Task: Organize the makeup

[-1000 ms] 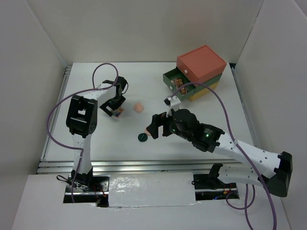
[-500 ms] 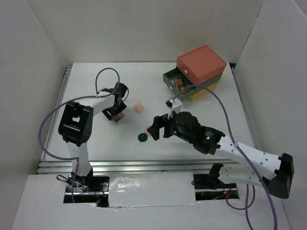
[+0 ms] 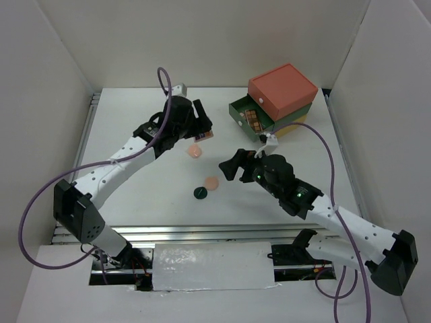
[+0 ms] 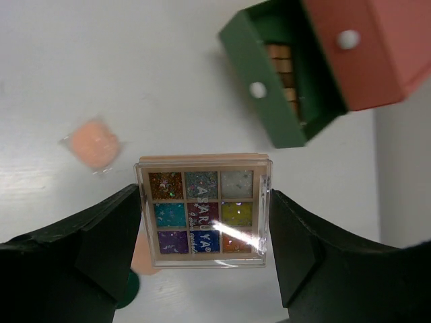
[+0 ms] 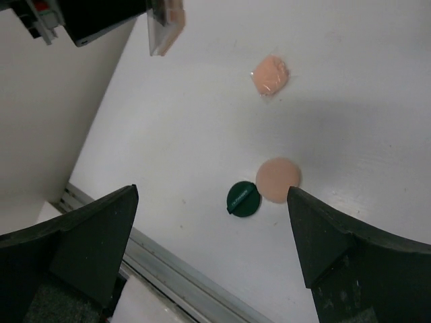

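1. Pinched by its side edges in the left tool point(image 4: 203, 225): the small square multicolour palette point(image 4: 201, 192), raised off the tabletop point(image 3: 155, 202), near the open green drawer point(image 4: 283, 94).
2. Spread wide, holding nothing: the right tool point(image 3: 231, 165).
3. Lying on the tabletop: a peach compact point(image 5: 277, 180) just beside the dark green disc point(image 5: 243, 199); a second peach compact point(image 5: 271, 75) farther off.

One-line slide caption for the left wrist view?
Left gripper holding small square multicolour eyeshadow palette above white table, near open green drawer.
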Robot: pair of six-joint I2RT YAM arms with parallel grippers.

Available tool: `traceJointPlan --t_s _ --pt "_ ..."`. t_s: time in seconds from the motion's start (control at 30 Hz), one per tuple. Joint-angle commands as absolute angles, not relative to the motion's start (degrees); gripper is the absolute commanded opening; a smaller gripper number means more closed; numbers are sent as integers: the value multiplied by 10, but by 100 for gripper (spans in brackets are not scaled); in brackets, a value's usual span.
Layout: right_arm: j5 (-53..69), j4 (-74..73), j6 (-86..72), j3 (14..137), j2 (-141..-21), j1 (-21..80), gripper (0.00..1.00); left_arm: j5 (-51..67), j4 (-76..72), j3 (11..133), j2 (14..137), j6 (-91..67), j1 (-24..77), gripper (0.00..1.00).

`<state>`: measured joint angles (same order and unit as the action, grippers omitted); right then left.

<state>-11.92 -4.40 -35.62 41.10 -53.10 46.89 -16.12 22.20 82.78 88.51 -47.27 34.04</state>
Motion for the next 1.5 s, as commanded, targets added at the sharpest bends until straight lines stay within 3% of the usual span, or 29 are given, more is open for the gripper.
traceJointPlan --t_s 0.0,0.3,0.53,0.63,1.03,1.27,1.37,1.47 --pt "-39 89 -381 375 -491 439 100 -77 150 860 870 -430 343 0" --pt "-29 179 -358 411 -548 433 98 -41 140 855 827 -461 370 0" --pt "-97 238 -367 445 -614 432 72 -36 147 826 783 -476 382 0" --pt "-96 270 -358 457 -636 432 66 -52 164 823 774 -479 388 0" --pt "-25 301 -363 461 -652 439 69 -117 209 838 777 -475 387 0" --pt "-42 308 -347 481 -668 444 72 -106 219 846 783 -477 387 0" --pt "-61 290 -349 511 -693 445 67 -99 214 837 776 -480 387 0" --pt "-70 280 -348 528 -718 445 52 -98 213 834 766 -477 387 0"
